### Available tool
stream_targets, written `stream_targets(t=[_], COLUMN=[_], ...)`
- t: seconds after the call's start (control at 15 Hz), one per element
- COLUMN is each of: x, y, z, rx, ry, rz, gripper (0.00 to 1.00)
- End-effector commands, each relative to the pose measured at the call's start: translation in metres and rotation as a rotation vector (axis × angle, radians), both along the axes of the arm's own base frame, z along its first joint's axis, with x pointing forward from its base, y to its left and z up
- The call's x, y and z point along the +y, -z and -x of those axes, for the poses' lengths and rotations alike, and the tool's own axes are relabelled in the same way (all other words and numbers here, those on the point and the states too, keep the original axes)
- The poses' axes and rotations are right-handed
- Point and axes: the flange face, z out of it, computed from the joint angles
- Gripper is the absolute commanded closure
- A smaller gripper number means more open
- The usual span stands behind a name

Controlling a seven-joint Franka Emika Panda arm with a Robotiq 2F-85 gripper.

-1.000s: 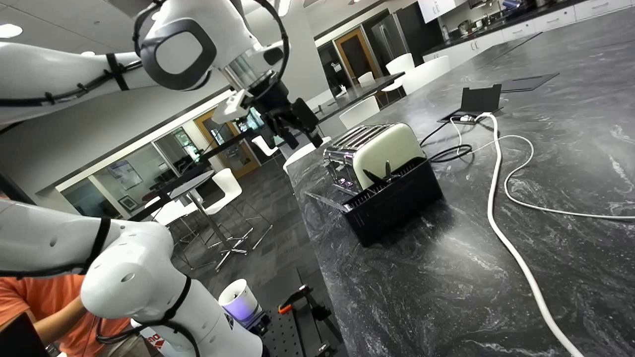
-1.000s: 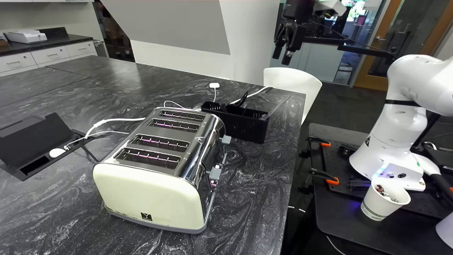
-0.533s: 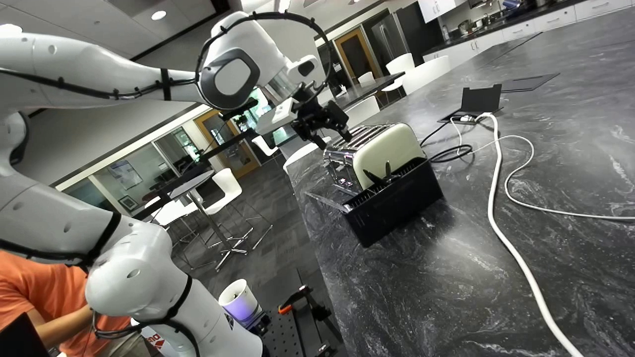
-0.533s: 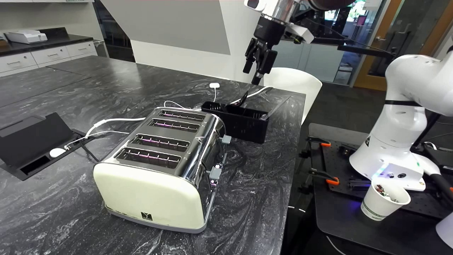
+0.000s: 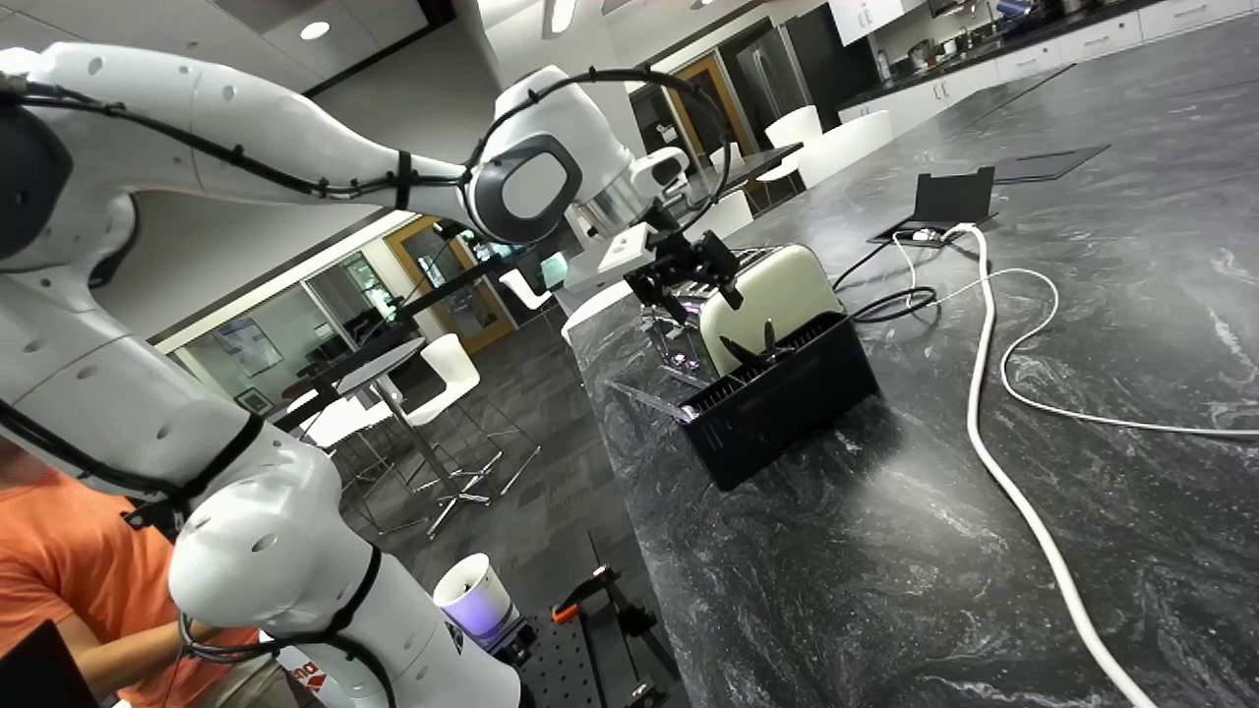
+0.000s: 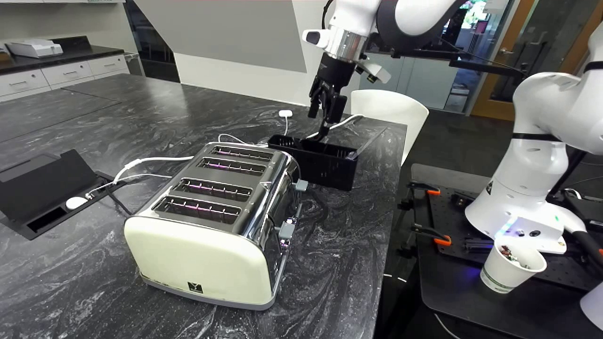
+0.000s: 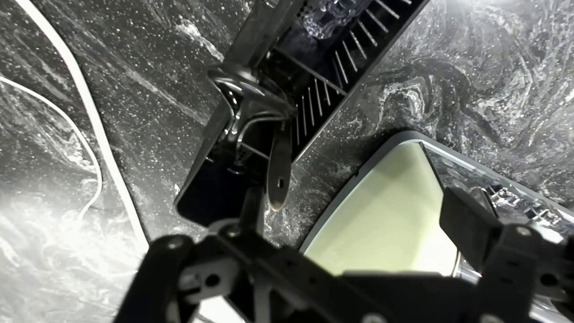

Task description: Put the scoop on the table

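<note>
End effector (image 7: 352, 202) gapes empty, likely to straddle the shiny scoop-like utensil (image 7: 249, 92)! Slatted black bin (image 5: 782, 418) props it near the marbled tabletop's (image 6: 337, 261) robot-side edge.

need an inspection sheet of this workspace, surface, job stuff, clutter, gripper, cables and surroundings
Surface: glossy dark grey stone-look tabletop with pale marbled veins
Job's things: glossy grey flared metal scoop in a black slatted rectangular bin; identity likely, not certain
Clutter: cream-and-chrome four-slot toaster beside the bin
Gripper: black two-finger gripper, open, above the bin area; held item: nothing seen; contact with the scoop: cannot tell
Cables: thick white cable and thin white cable on the tabletop; black cord by the toaster
Surroundings: white curved-back chair, white paper cup, person in an orange shirt
</note>
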Motion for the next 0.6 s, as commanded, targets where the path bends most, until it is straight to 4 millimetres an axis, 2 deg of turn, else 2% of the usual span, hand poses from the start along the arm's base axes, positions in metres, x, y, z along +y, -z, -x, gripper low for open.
stream_targets(t=[0.0,0.53], x=[0.002,-0.010], y=[0.015,0.045], z=[-0.019,-0.049], rx=[-0.018,-0.030], ry=[-0.020,0.005], rz=[0.005,0.005], gripper=[0.00,0.00])
